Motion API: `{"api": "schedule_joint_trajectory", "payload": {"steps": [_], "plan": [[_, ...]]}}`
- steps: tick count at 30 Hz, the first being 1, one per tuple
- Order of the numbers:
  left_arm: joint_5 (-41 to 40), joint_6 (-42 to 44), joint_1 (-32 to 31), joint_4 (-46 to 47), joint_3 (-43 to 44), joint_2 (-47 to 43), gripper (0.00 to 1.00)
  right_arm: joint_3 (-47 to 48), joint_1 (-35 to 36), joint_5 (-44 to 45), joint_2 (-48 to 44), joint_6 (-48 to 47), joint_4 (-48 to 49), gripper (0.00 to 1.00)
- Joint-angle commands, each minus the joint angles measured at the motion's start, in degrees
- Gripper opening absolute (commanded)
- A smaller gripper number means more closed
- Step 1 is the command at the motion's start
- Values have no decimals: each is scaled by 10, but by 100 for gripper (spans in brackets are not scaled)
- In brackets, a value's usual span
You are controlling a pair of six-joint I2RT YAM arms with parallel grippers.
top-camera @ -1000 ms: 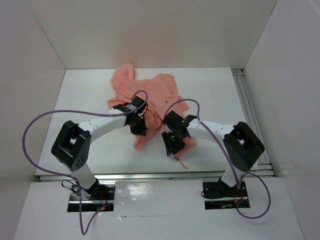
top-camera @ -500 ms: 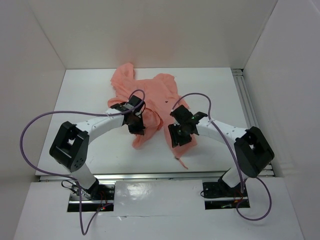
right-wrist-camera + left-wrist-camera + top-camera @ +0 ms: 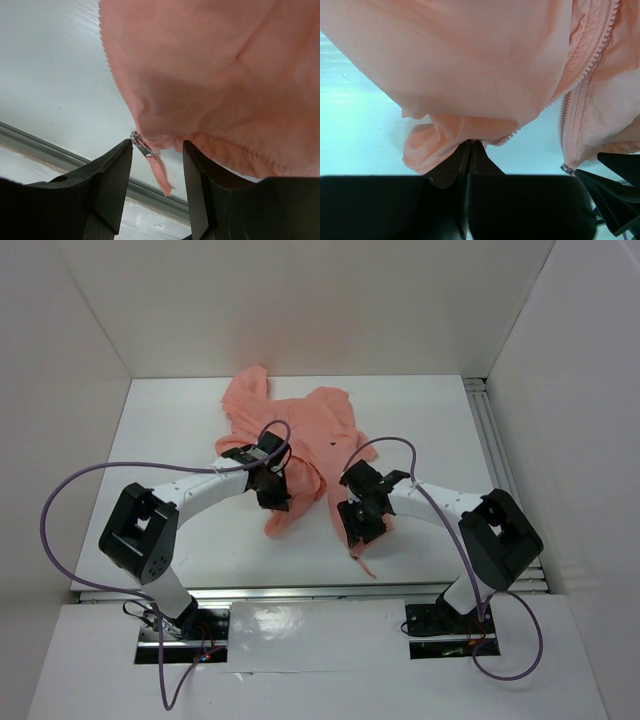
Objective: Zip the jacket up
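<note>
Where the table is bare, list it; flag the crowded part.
Bare: white table between the salmon-pink fabric jacket and the right metal rail, plus the strip left of it. Crowded: centre, at left end effector and right end effector.

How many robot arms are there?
2. The left arm reaches the jacket from the left side; the right arm reaches it from the right. None looks hidden.

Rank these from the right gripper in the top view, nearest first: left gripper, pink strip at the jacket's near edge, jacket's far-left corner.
1. The pink strip: just on the near side of the right gripper.
2. The left gripper: off to its left, pinching the jacket.
3. The far-left corner: at the back of the table.
</note>
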Motion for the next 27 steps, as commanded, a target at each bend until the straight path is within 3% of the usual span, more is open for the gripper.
{"api": "schedule_joint_trajectory", "payload": {"steps": [1, 14, 22, 27], "plan": [[8, 1, -7, 3, 2, -21, 0, -3, 8, 4, -1, 2, -18, 53], [13, -4, -12, 8, 2, -9, 0, -28, 51, 47, 49, 35, 4, 54], [13, -4, -12, 8, 2, -9, 0, -40, 51, 70, 49, 57, 9, 35], [13, -4, -12, 8, 2, -9, 0, -34, 51, 36, 38, 57, 26, 30]]}}
